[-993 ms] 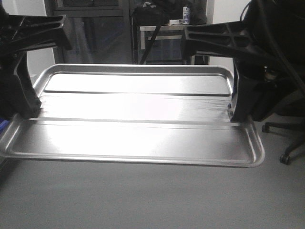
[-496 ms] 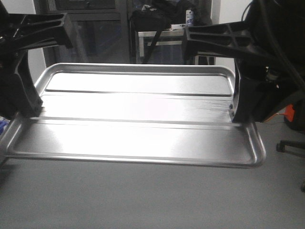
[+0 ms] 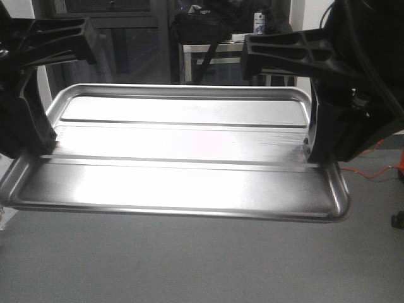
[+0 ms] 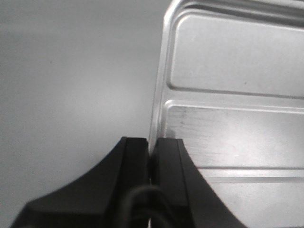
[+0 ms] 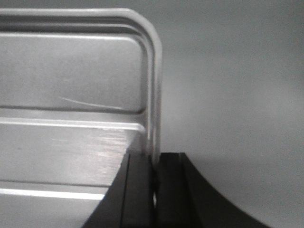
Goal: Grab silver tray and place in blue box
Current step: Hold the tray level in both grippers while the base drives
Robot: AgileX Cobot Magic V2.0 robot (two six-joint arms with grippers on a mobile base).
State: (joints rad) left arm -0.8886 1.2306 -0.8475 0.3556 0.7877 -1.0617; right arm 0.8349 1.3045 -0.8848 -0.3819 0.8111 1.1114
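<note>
The silver tray [image 3: 189, 145] hangs level above the grey floor, held by its two short ends. My left gripper [image 3: 45, 150] is shut on the tray's left rim. In the left wrist view its fingertips [image 4: 137, 145] pinch the rim of the tray [image 4: 228, 71] between them. My right gripper [image 3: 309, 153] is shut on the right rim. The right wrist view shows that gripper [image 5: 154, 156] clamped on the rim just below a rounded corner of the tray [image 5: 71, 71]. The blue box is out of view.
Behind the tray stands a whitish desk [image 3: 208, 44] with black bags and a white bottle [image 3: 260, 22] on it. An orange cable [image 3: 379, 170] lies on the floor at the right, with a black caster [image 3: 398, 219] at the right edge.
The background has slid to the right: the bottle shifted right, the office chair left the view and an orange cable came in. Both grippers keep the same hold on the tray.
</note>
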